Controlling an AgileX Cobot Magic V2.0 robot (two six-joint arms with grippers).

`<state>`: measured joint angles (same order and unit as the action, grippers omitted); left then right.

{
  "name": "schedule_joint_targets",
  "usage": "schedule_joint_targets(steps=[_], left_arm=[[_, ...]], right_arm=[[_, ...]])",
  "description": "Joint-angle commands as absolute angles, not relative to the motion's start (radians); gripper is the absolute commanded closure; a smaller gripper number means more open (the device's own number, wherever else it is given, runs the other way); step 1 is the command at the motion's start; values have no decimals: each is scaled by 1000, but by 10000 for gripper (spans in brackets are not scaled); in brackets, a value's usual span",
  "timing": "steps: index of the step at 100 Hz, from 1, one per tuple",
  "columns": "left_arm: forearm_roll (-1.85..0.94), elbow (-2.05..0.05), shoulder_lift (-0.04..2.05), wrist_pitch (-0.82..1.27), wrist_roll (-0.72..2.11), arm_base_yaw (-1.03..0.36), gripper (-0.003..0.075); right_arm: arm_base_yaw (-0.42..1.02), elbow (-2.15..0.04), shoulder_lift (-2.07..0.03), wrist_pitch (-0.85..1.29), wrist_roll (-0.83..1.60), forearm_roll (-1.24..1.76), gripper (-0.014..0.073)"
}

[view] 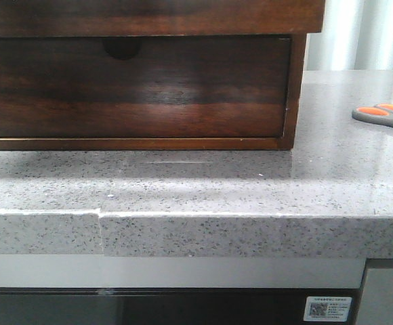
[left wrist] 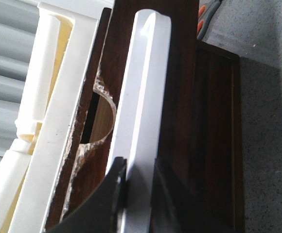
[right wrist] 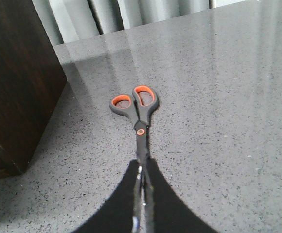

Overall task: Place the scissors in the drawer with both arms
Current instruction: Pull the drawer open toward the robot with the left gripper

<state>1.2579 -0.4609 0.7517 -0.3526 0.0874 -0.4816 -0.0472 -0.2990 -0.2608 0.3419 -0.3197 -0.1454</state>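
The scissors (right wrist: 135, 108), grey-handled with orange-lined loops, lie flat over the speckled counter, handles pointing away from my right gripper (right wrist: 142, 167). That gripper is shut on their blades. In the front view the scissors (view: 386, 116) show at the far right edge, and neither gripper appears there. The drawer (view: 149, 17) is the notched dark-brown front at the top of the cabinet. My left gripper (left wrist: 140, 167) is shut on the whitish strip (left wrist: 143, 87) across the front of the drawer (left wrist: 180, 73), one black finger on each side. A corner of the scissors (left wrist: 206, 17) peeks past the drawer.
Below the notched front sits a like drawer front (view: 135, 88) with a half-round finger notch (view: 122, 47). The cabinet's side wall (right wrist: 14, 82) stands close beside the scissors. A cream plastic frame (left wrist: 48, 97) lies beyond the notch. The counter edge (view: 196, 217) runs across the front.
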Motion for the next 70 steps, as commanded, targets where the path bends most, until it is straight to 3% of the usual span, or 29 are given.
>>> schedule_joint_targets(steps=[1,11,23,55,65,70], left_arm=[[1194,-505,729,-448,74,-485,638],[1194,-505,729,-452,74,-485,507],[1194,-505,729,-457,74,-485,417],[1037,-505,696,-631,74,-485,413],[903,-505,656,-634,74,-485,414],[858,-505,634,-634,74,-485,414]], right_arm=[[-47,-325,-279,266,-316,-152,655],[-47,-325,-279,266,-316,-152,655],[-47,-325,-279,266,-316,-152,655],[-47,-327,-298,266,-316,-152,650],[-47,-348,-367,277,-310,-154,574],[-47,-369,-412,281,-295,-154,488]])
